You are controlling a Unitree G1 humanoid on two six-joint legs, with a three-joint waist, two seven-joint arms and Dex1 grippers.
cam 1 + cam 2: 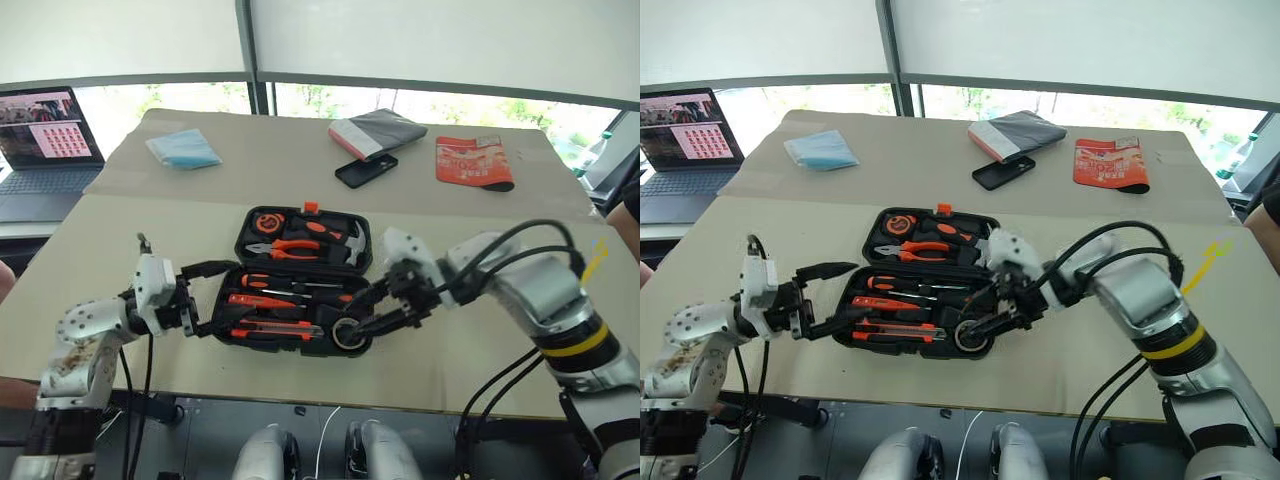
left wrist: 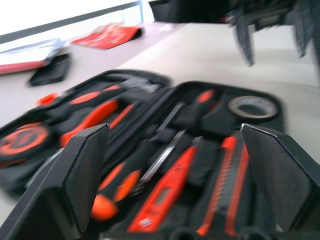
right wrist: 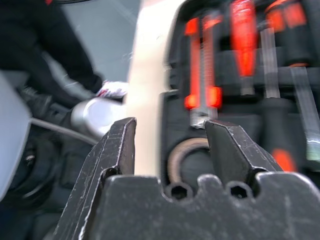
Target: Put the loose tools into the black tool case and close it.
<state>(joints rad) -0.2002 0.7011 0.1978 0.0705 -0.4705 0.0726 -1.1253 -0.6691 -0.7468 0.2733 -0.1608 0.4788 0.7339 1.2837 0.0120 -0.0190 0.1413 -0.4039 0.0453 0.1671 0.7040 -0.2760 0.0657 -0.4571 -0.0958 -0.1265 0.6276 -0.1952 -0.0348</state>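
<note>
The black tool case [image 1: 242, 240] lies open in the middle of the table. Its near half holds orange-handled screwdrivers [image 1: 268, 283], the orange utility knife [image 1: 270, 331] and a dark roll of tape [image 1: 349, 335] at the right corner. My left gripper [image 1: 208, 298] hangs open at the case's left end, pointing in at the tools, nothing between its fingers [image 2: 85, 170]. My right gripper [image 1: 358, 310] is open just above the tape roll [image 3: 182, 155], gripping nothing; one finger stands over the case's outer wall, the other over the roll.
Pliers [image 1: 285, 248], a hammer [image 1: 355, 243] and a tape measure [image 1: 268, 222] sit in the lid. Further back lie a black phone [image 1: 366, 170], a grey pouch [image 1: 378, 132], a red packet [image 1: 473, 160] and a blue pack [image 1: 183, 148]. A laptop [image 1: 45, 140] stands far left.
</note>
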